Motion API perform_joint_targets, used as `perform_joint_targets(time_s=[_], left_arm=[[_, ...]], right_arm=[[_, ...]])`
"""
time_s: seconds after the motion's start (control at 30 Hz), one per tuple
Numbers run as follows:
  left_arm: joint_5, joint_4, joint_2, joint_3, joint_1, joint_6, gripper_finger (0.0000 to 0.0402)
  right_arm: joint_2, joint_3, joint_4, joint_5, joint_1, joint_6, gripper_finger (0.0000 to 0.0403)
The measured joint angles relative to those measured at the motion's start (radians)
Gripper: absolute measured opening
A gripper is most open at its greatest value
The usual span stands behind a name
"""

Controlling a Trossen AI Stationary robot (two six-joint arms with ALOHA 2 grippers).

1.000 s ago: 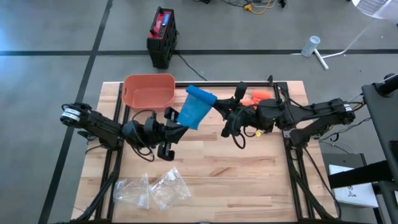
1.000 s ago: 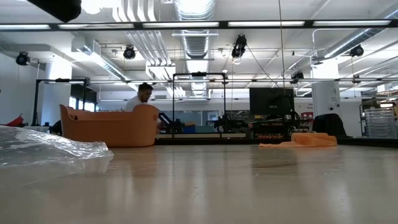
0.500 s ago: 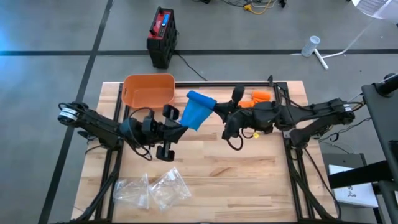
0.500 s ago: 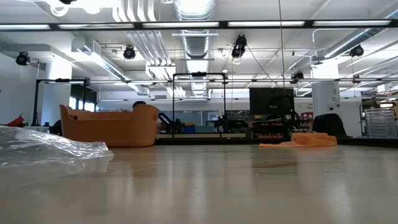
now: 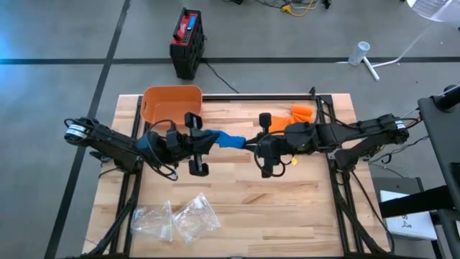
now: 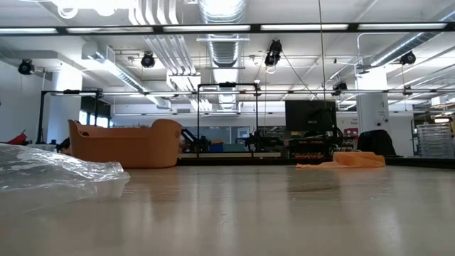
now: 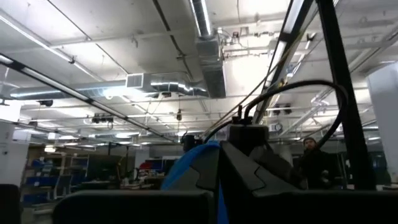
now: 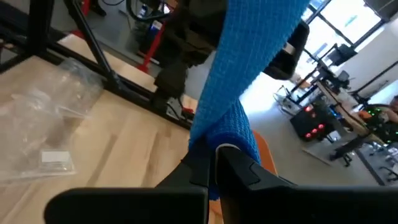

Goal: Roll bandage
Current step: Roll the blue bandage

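A blue bandage [image 5: 230,138] runs as a short narrow strip between my two grippers, above the middle of the wooden table [image 5: 287,194]. My left gripper [image 5: 213,139] is shut on its left end and my right gripper [image 5: 250,142] is shut on its right end. The left wrist view shows the blue cloth [image 7: 189,167] between its fingers. In the right wrist view the bandage [image 8: 249,68] stretches away from the fingers toward the left arm. The low view shows neither gripper. My left gripper pinches the bandage's left end [image 7: 186,177] between its two fingers, coming from the table's left, tilted upward. The bandage is lifted clear of the table. One layer or several, I cannot tell. My right gripper pinches the bandage's bunched right end [image 8: 239,134] between its two fingers, coming level from the table's right. From there the strip runs straight to the left gripper, clear of the table.
An orange basket [image 5: 172,104] stands at the far left of the table and an orange bandage [image 5: 302,113] lies at the far right. Clear plastic bags [image 5: 176,219] lie near the front left. Bare wood lies at the near right.
My right gripper has moved toward the table's near edge and a little left, and my left gripper has turned. The bandage, which showed as a broad blue band slanting toward the far edge, now shows as a short narrow strip running straight between the two grippers.
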Motion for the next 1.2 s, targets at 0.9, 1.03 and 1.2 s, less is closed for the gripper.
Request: perform_joint_targets(time_s=[0.9,1.03,1.2], left_arm=[[-0.054,-0.022,-0.033,-0.111,-0.129,0.064,0.0000],[-0.052,-0.027,-0.025,-0.144,-0.129,0.043,0.0000],[-0.052,-0.020,-0.016,-0.138,-0.130,0.044,0.0000]], right_arm=[[-0.095,0.010,0.104,0.138,0.001,0.044,0.0003],[-0.095,0.008,0.156,0.140,0.001,0.044,0.0002],[-0.086,-0.001,0.166,0.149,-0.012,-0.011,0.0002]])
